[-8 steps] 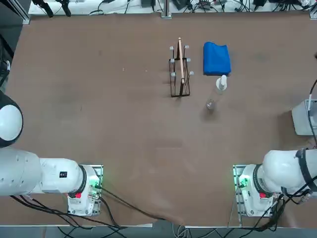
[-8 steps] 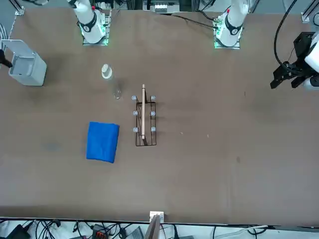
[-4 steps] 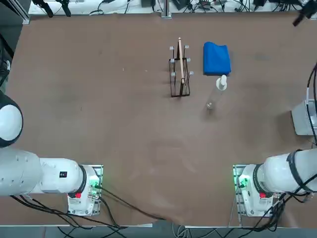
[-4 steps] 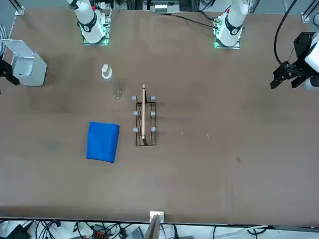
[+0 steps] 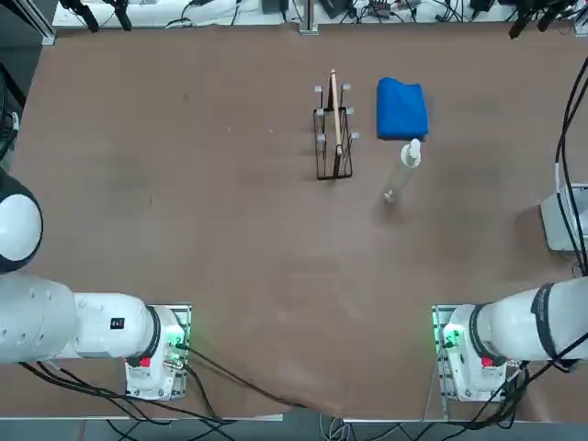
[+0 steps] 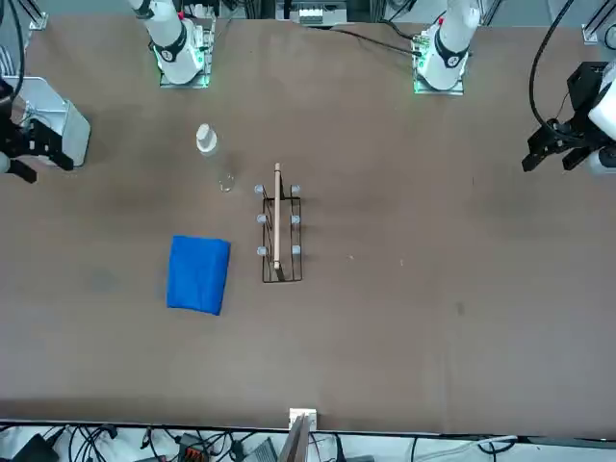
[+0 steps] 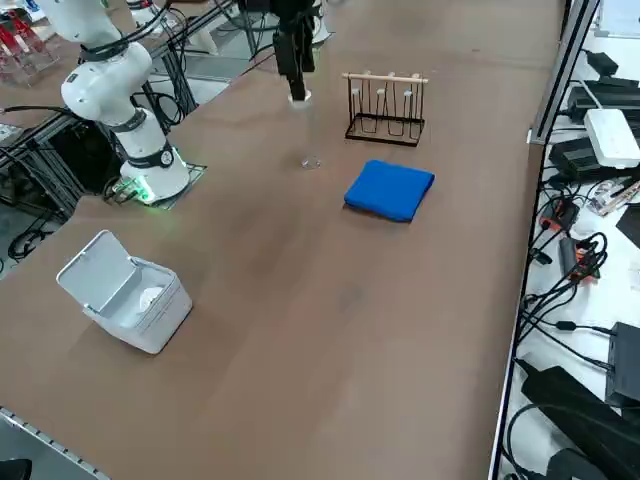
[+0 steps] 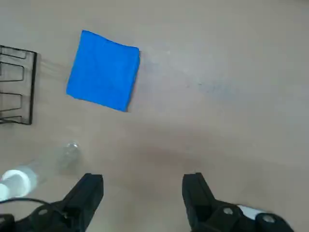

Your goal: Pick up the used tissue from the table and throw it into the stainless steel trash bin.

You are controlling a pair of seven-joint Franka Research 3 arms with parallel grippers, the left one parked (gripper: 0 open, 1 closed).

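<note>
The stainless steel trash bin stands with its lid up near the table's right edge; it also shows as the bin and the bin. A small white wad lies inside it and looks like the used tissue. No tissue shows on the tabletop. My right gripper hangs open and empty, high over bare table between the bin and the blue cloth. The same gripper partly covers the bin in the front view, and the gripper shows dark in the side view.
A blue cloth lies at the far side, with a black wire rack to its left. A clear bottle with a white cap lies just in front of the cloth. Cables hang over the table's right edge.
My right gripper has drawn away from the bin toward the table's far side and middle, and its arm has swung out of the top view's right edge.
</note>
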